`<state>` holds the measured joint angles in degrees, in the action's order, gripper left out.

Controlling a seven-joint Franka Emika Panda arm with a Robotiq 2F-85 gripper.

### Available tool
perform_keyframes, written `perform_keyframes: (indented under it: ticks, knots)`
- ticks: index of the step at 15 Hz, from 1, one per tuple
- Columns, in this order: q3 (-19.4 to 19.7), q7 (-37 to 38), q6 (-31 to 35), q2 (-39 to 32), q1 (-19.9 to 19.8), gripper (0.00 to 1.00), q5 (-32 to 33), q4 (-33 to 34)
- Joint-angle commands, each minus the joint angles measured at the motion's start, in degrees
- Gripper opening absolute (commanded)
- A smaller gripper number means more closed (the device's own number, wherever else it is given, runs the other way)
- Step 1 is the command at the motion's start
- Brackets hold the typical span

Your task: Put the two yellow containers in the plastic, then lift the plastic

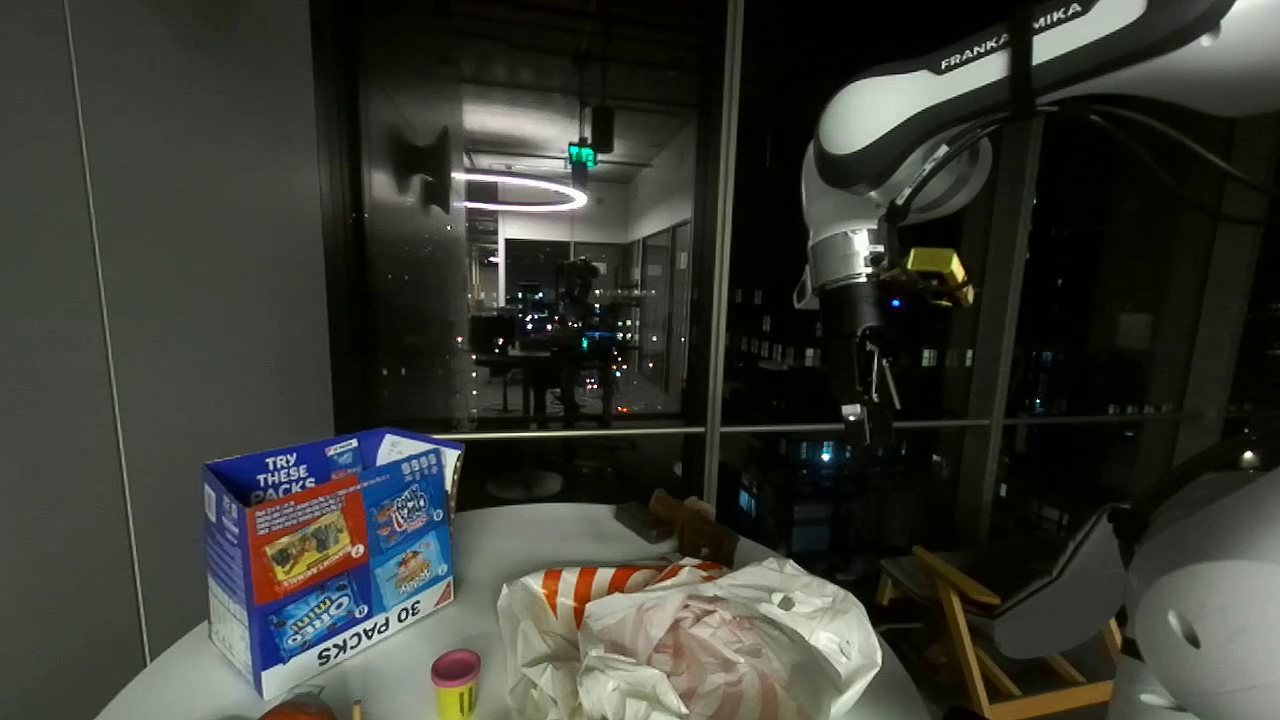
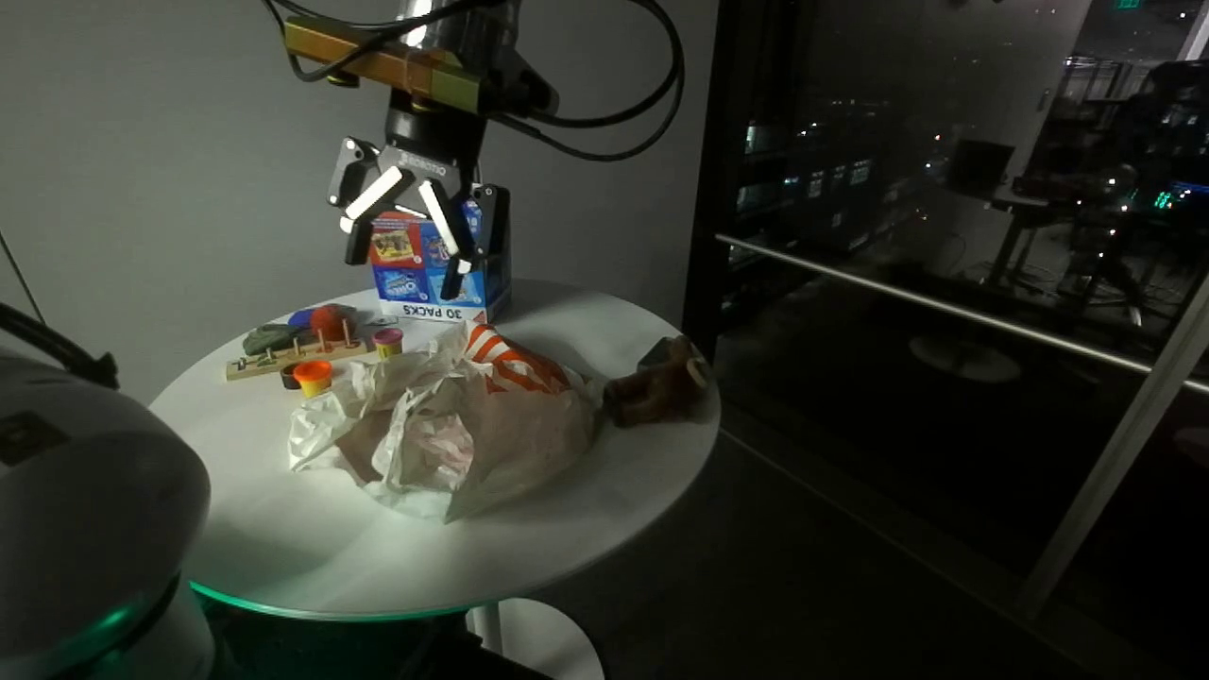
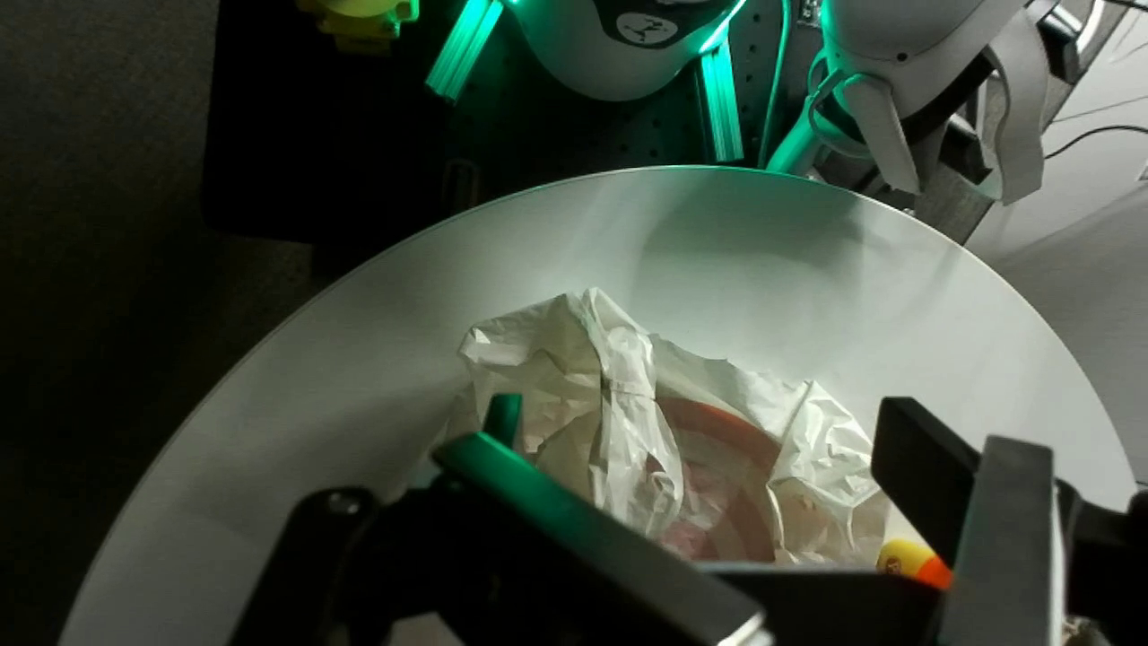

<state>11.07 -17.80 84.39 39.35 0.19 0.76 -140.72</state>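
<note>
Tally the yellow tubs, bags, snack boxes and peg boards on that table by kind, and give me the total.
Yellow tubs: 2
Bag: 1
Snack box: 1
Peg board: 1
Total: 5

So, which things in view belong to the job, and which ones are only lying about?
For the job:
gripper
pink-lidded yellow tub
orange-lidded yellow tub
white plastic bag with orange stripes

Just lying about:
snack box
wooden peg board
round orange-red object
green lump
brown object, perhaps a plush toy
</note>
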Motion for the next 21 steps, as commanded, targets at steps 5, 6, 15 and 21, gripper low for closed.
perform_keyframes:
  ticks: [5, 6, 15, 21]
  knots:
    - [-8.0, -4.7, -1.7, -3.9, 7.9, 1.00, -1.7, 2.3]
    - [-9.4, -5.0, -0.8, -4.6, 9.1, 1.00, -1.5, 2.6]
    - [-15.0, -13.4, 18.4, -19.4, 17.5, 1.00, -6.9, 2.6]
    - [-19.5, -15.6, 24.7, -28.8, 19.3, 1.00, -10.7, 3.1]
